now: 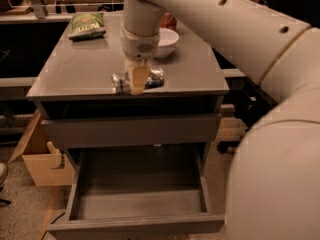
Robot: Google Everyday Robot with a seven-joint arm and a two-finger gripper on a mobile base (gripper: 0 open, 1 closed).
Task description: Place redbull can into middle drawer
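Observation:
The redbull can [154,78] is a small shiny silver-and-blue can held on its side above the front edge of the grey cabinet top [90,66]. My gripper [137,80] hangs straight down over the can, its tan fingers [138,76] closed around the can's middle, so the can's ends stick out left and right. The middle drawer [140,200] is pulled open below, with a flat grey floor and nothing in it. It sits directly under and forward of the gripper.
A white bowl [166,42] and a red-orange soda can [169,21] stand behind the gripper. A green chip bag [87,25] lies at the back left. The shut top drawer [131,130] is above the open one. A cardboard box [40,156] stands at the left. My arm [270,114] fills the right side.

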